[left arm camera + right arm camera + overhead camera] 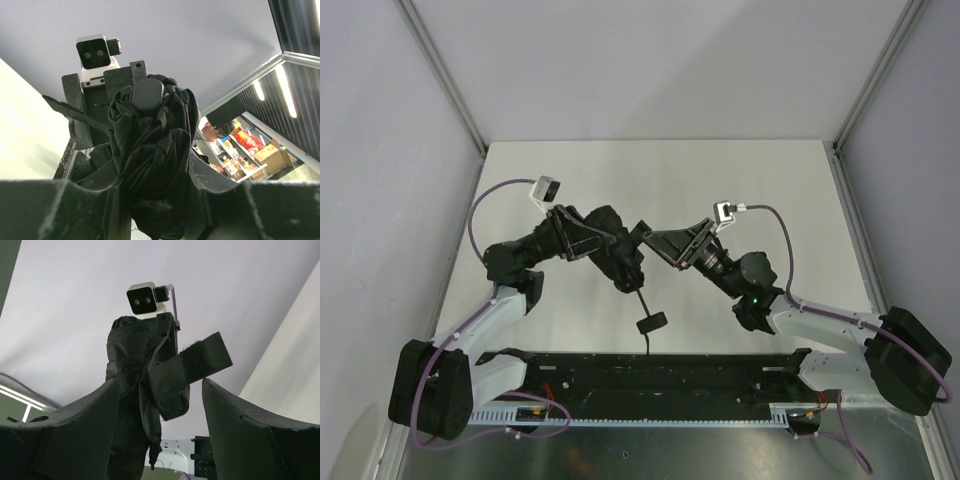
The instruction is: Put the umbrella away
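1. The umbrella was collapsed into a crumpled black bundle and sat above the table, near its middle, between the two grippers.
2. Its thin shaft ran from the bundle toward the near edge and ended at the small black handle. Whether the handle rested on the table or hung above it could not be determined.
3. In the left wrist view, the canopy filled the gap between the left fingers, with a round end cap at its far end.
4. The left gripper was clamped on the umbrella. Fabric bulged out on both sides of the grip.
5. A flat closure strap stuck out sideways from the bundle, as seen in the right wrist view.
6. The right gripper faced the left gripper from the opposite side, with its jaws spread wide.
7. The right fingers were released. The bundle lay against or just beside one finger, and contact there could not be confirmed. The other finger stood apart from the fabric, with the strap tip just above it.
8. Each wrist view showed the opposing arm's camera behind the bundle: the right wrist camera and the left wrist camera.
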Robot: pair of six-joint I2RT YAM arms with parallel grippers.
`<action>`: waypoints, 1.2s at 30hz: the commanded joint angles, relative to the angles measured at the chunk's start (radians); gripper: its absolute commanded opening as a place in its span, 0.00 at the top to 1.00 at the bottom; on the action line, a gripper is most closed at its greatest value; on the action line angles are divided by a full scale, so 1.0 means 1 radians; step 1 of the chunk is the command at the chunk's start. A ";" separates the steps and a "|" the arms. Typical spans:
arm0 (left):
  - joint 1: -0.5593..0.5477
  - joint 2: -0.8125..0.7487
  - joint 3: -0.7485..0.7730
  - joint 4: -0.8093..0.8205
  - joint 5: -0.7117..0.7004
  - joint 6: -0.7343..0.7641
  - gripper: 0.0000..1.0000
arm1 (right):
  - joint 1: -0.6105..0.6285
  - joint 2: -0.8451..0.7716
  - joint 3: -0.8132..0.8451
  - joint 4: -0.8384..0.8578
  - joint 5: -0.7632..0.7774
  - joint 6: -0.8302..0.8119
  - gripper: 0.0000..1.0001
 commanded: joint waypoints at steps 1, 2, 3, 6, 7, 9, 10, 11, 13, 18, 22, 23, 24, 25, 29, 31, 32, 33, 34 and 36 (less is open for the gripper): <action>-0.010 -0.027 0.044 0.402 -0.027 -0.029 1.00 | -0.011 0.027 0.001 0.142 0.048 0.057 0.31; -0.011 -0.030 0.041 0.402 -0.027 -0.029 1.00 | -0.018 0.037 0.001 0.158 0.047 0.070 0.32; -0.011 -0.032 0.038 0.402 -0.027 -0.030 1.00 | -0.025 0.045 0.003 0.169 0.044 0.085 0.34; -0.012 -0.038 0.032 0.402 -0.030 -0.032 1.00 | -0.042 0.077 0.006 0.212 0.033 0.130 0.38; -0.012 -0.039 0.031 0.402 -0.031 -0.034 1.00 | -0.043 0.088 0.007 0.226 0.032 0.139 0.40; -0.015 -0.042 0.030 0.402 -0.033 -0.034 1.00 | -0.046 0.107 0.009 0.241 0.037 0.159 0.42; -0.017 -0.043 0.029 0.402 -0.034 -0.033 1.00 | -0.049 0.120 0.010 0.251 0.038 0.167 0.45; -0.019 -0.045 0.028 0.402 -0.035 -0.033 1.00 | -0.052 0.132 0.013 0.267 0.034 0.173 0.48; -0.020 -0.045 0.025 0.402 -0.039 -0.038 1.00 | -0.059 0.153 0.025 0.301 0.012 0.180 0.57; -0.021 -0.047 0.024 0.402 -0.042 -0.046 1.00 | -0.060 0.169 0.043 0.340 -0.041 0.163 0.91; -0.013 -0.034 0.010 0.394 -0.066 -0.047 1.00 | -0.074 0.117 0.037 0.329 -0.103 0.066 0.99; -0.006 -0.030 0.003 0.378 -0.073 -0.043 1.00 | -0.076 0.083 0.035 0.300 -0.115 0.027 1.00; 0.001 -0.029 -0.009 0.358 -0.082 -0.036 1.00 | -0.077 0.047 0.036 0.248 -0.123 -0.017 1.00; 0.007 -0.031 -0.018 0.324 -0.089 -0.016 1.00 | -0.076 0.010 0.040 0.183 -0.132 -0.052 1.00; 0.010 -0.105 -0.031 0.003 -0.088 0.193 1.00 | -0.074 -0.086 0.055 0.126 -0.180 -0.121 1.00; 0.008 -0.140 -0.025 -0.144 -0.088 0.289 1.00 | -0.076 -0.125 0.081 0.075 -0.195 -0.152 1.00; 0.007 -0.151 -0.023 -0.204 -0.091 0.323 1.00 | -0.074 -0.132 0.096 0.059 -0.204 -0.158 1.00; 0.005 -0.161 -0.020 -0.255 -0.095 0.356 1.00 | -0.070 -0.130 0.114 0.053 -0.216 -0.157 1.00; 0.004 -0.174 -0.017 -0.317 -0.104 0.386 1.00 | -0.061 -0.121 0.132 0.053 -0.231 -0.155 1.00; 0.002 -0.197 -0.001 -0.464 -0.126 0.462 1.00 | -0.034 -0.090 0.167 0.056 -0.253 -0.149 1.00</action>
